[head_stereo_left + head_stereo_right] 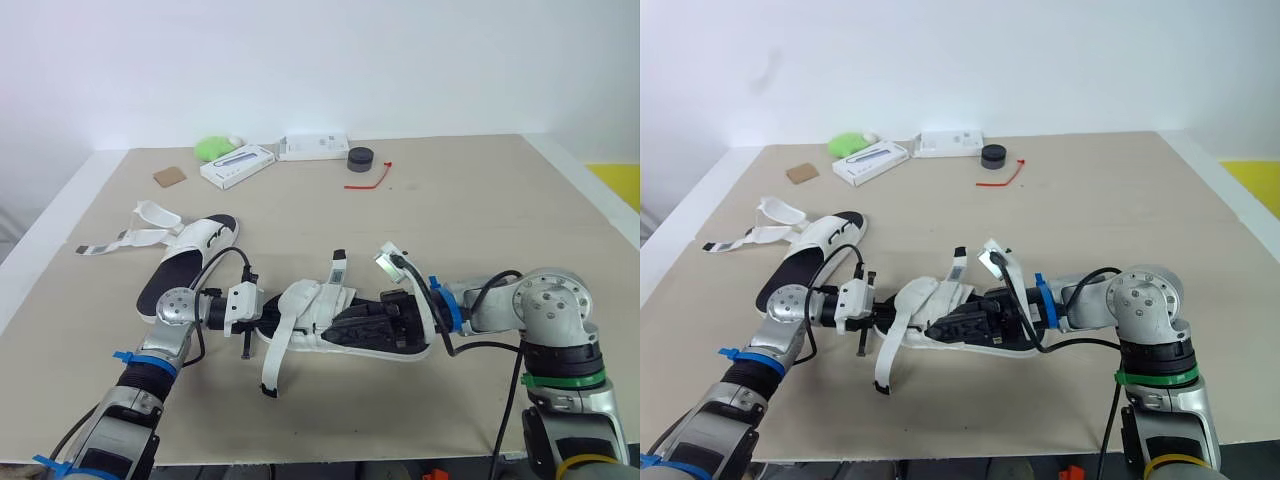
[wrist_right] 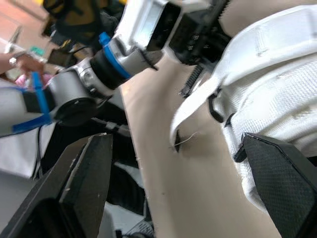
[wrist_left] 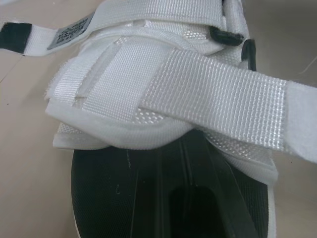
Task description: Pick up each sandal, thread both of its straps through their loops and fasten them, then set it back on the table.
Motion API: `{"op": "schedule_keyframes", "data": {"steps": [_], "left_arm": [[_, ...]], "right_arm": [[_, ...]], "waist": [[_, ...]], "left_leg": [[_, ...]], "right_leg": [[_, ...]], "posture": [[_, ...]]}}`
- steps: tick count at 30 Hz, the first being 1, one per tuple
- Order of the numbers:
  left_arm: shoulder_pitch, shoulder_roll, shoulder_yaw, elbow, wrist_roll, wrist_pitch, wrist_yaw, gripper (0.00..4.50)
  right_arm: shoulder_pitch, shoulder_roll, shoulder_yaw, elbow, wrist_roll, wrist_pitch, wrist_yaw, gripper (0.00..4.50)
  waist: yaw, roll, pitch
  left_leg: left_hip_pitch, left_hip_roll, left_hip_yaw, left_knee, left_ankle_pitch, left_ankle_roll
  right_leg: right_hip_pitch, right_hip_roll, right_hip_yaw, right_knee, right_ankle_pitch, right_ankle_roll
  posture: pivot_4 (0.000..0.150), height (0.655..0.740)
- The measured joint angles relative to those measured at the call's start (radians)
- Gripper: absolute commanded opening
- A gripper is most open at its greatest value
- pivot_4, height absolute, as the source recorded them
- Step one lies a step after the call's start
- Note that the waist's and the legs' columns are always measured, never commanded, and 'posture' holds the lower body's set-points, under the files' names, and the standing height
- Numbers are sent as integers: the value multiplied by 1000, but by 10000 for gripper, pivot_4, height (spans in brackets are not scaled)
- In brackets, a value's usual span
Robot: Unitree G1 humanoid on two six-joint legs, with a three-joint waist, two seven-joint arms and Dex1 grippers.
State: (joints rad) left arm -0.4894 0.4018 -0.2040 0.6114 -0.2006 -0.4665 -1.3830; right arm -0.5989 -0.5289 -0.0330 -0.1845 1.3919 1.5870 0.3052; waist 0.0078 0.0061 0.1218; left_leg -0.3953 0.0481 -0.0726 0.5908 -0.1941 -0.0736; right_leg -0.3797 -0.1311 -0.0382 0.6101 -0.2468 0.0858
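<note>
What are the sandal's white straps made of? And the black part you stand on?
The straps look like woven fabric webbing, matte: you can see tiny criss-cross threads. The black footbed looks like foam or rubber, dull with a fine grainy texture; I can't tell which.

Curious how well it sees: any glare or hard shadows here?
Left eye view: even light, with only a soft shadow under the sandal. Left wrist view: the white strap is bright but not washed out. Right wrist view: the table is evenly lit, with no glare.
</note>
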Motion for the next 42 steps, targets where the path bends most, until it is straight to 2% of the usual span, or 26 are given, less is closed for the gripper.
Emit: {"op": "schedule_keyframes", "data": {"steps": [4,6,10,16,23,28,33,42], "left_arm": [[-1,-2,0,3,0,-8,-2,0],[-6,-9,-3,3,0,-12,-6,0],[-12,-12,-4,10,0,-13,-15,0],[-25,-21,-4,29,1,-13,-14,0],[-27,-28,-5,28,1,-4,-2,0],[-23,-30,-5,-1,1,51,2,0],[-16,-28,-5,-29,1,85,3,0],[-17,-25,-5,-54,1,126,19,0]], "right_arm": [[-40,-12,37,52,158,-7,-155,44765],[-79,-135,117,76,385,-63,-207,44765],[-107,-229,212,39,542,-148,-183,44765],[-120,-240,343,49,557,-199,-184,44765],[-126,-258,402,53,558,-226,-194,44765],[-126,-244,471,81,562,-257,-338,44765],[-136,-186,491,110,581,-263,-440,44765],[-204,-146,493,202,573,-243,-462,44765]], "waist": [[0,0,0],[3,1,2],[3,0,2],[3,0,2],[4,0,2],[5,0,2],[5,0,3],[4,-1,9]], "left_leg": [[1,0,0,0,-1,-1],[-2,0,0,0,-1,-1],[-2,0,0,0,0,1],[-5,0,0,2,-1,0],[-7,-1,0,2,0,0],[-10,-1,0,3,0,0],[-12,-1,0,4,1,3],[-12,-1,0,4,2,4]], "right_leg": [[1,0,0,0,0,0],[2,0,0,-1,-1,0],[3,0,0,-2,-2,1],[3,0,0,-5,-2,1],[3,0,0,-7,-2,1],[3,0,0,-9,-2,1],[3,0,0,-10,-2,2],[1,0,0,-10,-2,1]], "posture": [[1500,7400],[1500,7400],[1500,7400],[1500,7400],[1500,7400],[1500,7400],[1500,7400],[1500,7400]]}}
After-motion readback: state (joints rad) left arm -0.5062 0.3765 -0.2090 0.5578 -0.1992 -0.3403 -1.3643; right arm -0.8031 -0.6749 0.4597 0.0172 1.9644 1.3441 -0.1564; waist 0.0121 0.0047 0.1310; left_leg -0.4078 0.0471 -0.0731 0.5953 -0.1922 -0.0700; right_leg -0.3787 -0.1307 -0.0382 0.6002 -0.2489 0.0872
